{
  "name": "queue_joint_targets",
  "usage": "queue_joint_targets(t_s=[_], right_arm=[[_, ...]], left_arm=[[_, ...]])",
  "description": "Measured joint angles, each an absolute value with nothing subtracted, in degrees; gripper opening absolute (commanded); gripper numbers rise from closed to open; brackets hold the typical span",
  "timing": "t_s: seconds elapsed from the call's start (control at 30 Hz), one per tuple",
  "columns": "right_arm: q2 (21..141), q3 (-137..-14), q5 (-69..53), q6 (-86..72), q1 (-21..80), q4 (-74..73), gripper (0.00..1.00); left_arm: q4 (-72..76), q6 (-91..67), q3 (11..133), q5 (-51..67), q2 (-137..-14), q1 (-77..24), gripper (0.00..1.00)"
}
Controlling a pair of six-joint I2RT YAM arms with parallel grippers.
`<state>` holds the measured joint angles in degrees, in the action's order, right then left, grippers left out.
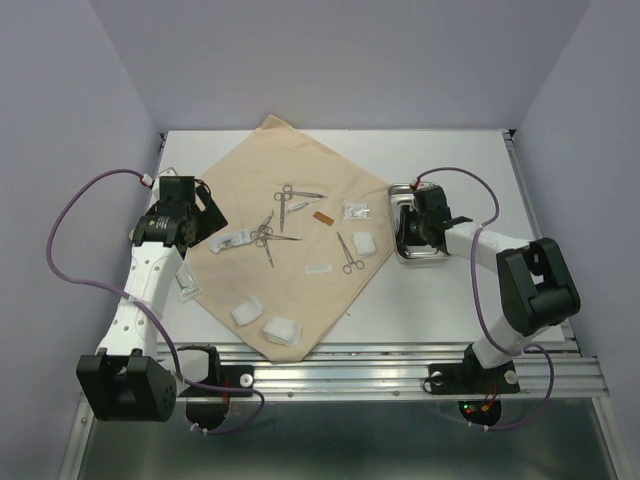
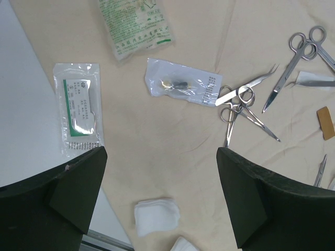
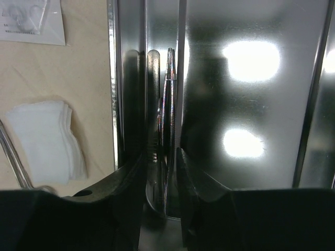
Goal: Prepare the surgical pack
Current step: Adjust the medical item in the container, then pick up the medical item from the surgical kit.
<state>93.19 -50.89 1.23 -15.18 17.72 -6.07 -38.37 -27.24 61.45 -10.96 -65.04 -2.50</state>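
White counter (image 1: 450, 310), steel tray (image 1: 425, 262) beside cloth (image 1: 250, 190), slim instrument (image 3: 168, 94) inside tray between slightly parted fingers of right pincer (image 3: 161, 154), left pincer (image 2: 161, 151) wide open

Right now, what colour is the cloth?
Plain beige cloth, no pattern; shows best in the top view.

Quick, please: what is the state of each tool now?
Left tool: open, empty.
Right tool: around the forceps in the tray; grip cannot be told.

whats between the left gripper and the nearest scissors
A small clear packet lies on the cloth between left gripper and scissors, in the top view.
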Motion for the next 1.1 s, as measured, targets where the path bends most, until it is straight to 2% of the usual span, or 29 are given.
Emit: queue_joint_targets(t_s=[0.27, 0.53, 0.67, 0.87, 1.1], right_arm=[[92.6, -50.9, 1.9, -15.3, 17.7, -6.1, 0.35], [85.6, -53.2, 5.7, -15.9, 19.4, -9.1, 0.36], [84.8, -57.6, 9.4, -15.8, 24.8, -10.3, 0.42], [93.2, -66.0, 14.8, -15.6, 38.9, -11.7, 0.42], [104.0, -69.8, 14.1, -16.3, 41.9, -14.7, 0.42]], left_arm=[[-38.4, -27.2, 61.4, -10.8, -65.0, -2.5, 0.99], [-38.1, -27.2, 61.4, -10.5, -65.1, -2.5, 0.99], [-37.6, -27.2, 61.4, -10.5, -65.1, -2.5, 0.99], [-37.5, -27.1, 61.4, -10.7, -65.2, -2.5, 0.99], [-37.5, -27.0, 61.4, -11.0, -65.2, -2.5, 0.99]])
